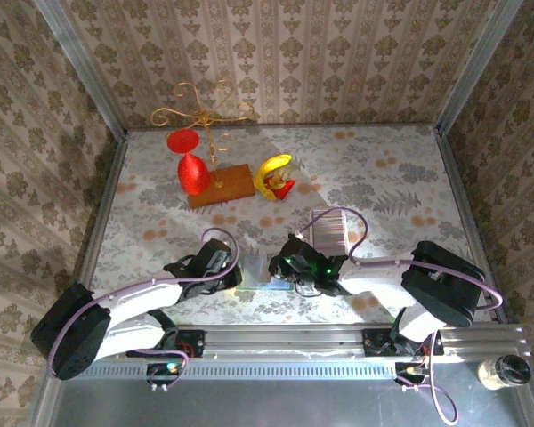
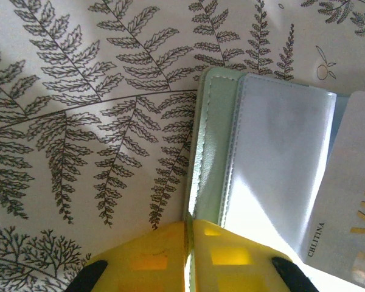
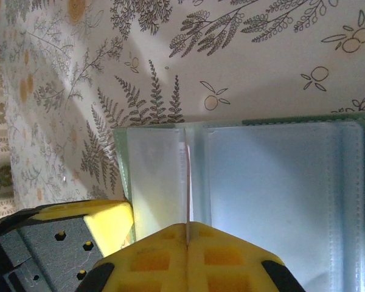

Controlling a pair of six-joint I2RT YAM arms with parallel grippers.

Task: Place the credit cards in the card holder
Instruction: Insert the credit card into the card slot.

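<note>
The sage-green card holder (image 1: pixel 254 270) lies open on the fern-patterned cloth between my two grippers, its bluish-grey inside (image 2: pixel 280 146) facing up. My left gripper (image 2: pixel 190 226) is closing on the holder's green left edge (image 2: pixel 210 152). In my right gripper (image 3: pixel 187 230), shut, stands one thin card (image 3: pixel 187 182) seen edge-on, its far end down on the holder's inside (image 3: pixel 280 182). That same card (image 2: pixel 359 201) shows pale with gold lettering in the left wrist view. The long ribbed strip of credit cards (image 1: pixel 328 229) lies just behind the right gripper (image 1: pixel 283 269). The left gripper (image 1: pixel 228 267) is at the holder's left.
At the back of the table stand a wooden block (image 1: pixel 221 185) with a gold wire stand, a red glass (image 1: pixel 191 169) and a yellow-red figure (image 1: pixel 274 174). A jar (image 1: pixel 503 370) sits off the table at bottom right. Patterned walls enclose three sides.
</note>
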